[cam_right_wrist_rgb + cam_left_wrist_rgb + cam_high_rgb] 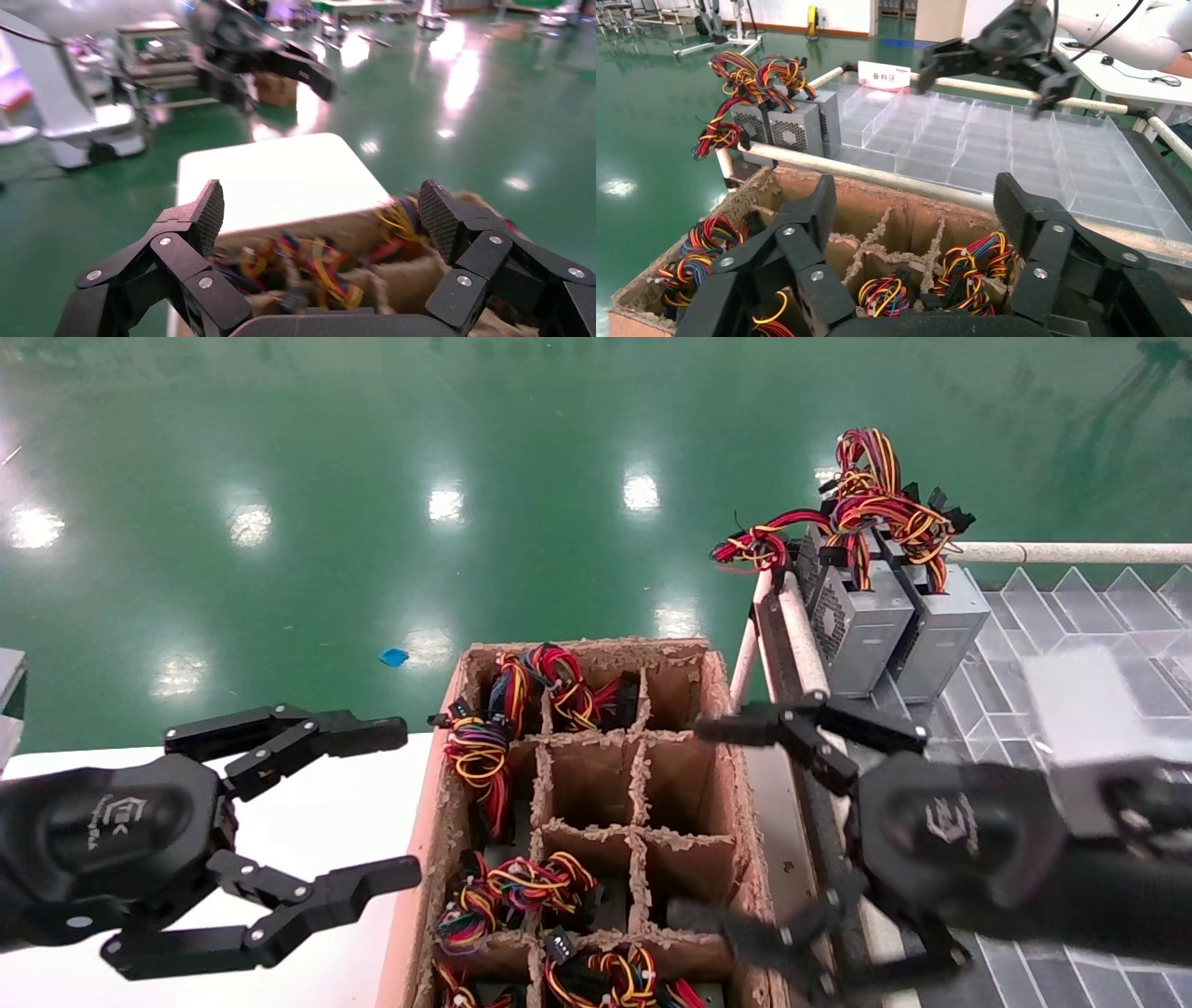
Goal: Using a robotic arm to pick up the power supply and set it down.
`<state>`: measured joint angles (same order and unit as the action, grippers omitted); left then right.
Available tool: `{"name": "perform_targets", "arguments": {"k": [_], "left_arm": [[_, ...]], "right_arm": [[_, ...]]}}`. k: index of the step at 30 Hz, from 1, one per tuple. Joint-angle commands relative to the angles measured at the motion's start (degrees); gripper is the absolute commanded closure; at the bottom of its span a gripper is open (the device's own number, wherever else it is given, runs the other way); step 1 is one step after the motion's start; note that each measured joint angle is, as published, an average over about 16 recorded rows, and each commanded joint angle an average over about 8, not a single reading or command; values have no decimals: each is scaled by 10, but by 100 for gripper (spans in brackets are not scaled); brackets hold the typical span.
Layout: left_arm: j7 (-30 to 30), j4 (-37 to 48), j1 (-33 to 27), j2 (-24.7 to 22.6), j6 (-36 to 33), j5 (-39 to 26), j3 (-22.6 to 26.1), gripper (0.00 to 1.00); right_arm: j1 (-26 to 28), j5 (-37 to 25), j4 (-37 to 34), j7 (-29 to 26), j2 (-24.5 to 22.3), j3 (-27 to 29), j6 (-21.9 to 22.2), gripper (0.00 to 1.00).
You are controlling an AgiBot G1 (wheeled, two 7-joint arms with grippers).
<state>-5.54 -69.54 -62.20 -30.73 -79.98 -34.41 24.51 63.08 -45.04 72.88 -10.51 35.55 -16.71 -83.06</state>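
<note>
My right gripper (694, 822), black with a grey wrist block, hangs open over the right edge of a divided cardboard box (596, 646), with nothing between its fingers. Power supplies sit down in the box's cells, showing mostly their red, orange and yellow wire bundles (480, 756) (968, 270) (309, 260). Two grey power supplies (885, 626) (796, 126) stand side by side at the far corner of a clear divided tray (1071, 607), wires on top. The left gripper (407, 803) is held open over the white table, left of the box.
A white table (317, 822) (274, 175) lies left of the box. A pale rail (1071, 553) (891, 177) frames the clear tray (1032, 154), with one bar between box and tray. Green floor lies beyond, with a blue scrap (394, 657) on it.
</note>
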Motion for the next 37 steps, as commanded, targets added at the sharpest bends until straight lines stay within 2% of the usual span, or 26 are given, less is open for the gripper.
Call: {"name": "perform_targets", "arguments": {"k": [1,8,37], "left_arm": [[0,0,0,0,0,0,0,0],[0,0,0,0,0,0,0,0],[0,0,0,0,0,0,0,0]], "right_arm": [[-8,17,4,-1,-3,4,-14,0],[-22,47,11,-3,-8,10,-38,0],[-16,32,7,-3,-6,7,-27,0]]}}
